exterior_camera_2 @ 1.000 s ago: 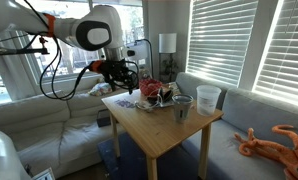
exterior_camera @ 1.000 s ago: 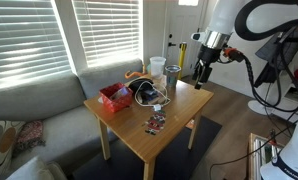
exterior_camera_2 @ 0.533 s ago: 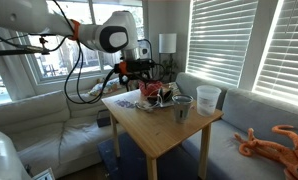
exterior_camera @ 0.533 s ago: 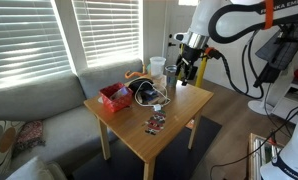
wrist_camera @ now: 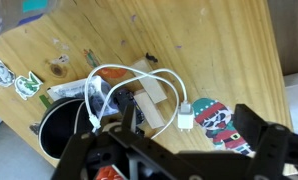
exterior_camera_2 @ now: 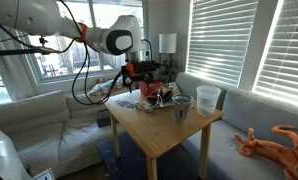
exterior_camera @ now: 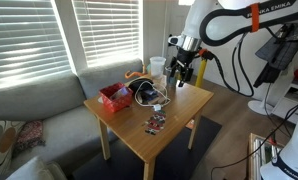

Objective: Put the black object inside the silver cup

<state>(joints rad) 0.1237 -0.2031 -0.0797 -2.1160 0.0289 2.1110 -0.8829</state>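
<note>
Table [exterior_camera: 185, 104] of pale wood carries everything, and the gripper [exterior_camera: 182, 70] hangs high above it. Its fingers are spread wide apart, and dark linkage crowds the lower edge of the wrist view. At one corner stands the silver cup [exterior_camera_2: 182, 106], upright and open-mouthed. We take the black object [wrist_camera: 51, 128] to be the dark round piece near the table's middle, with a white cable [wrist_camera: 124, 78] looped across it. It looks rigid, light and smooth-walled, so we would pinch its rim on the side clear of the cable, lest the cable drag along
</note>
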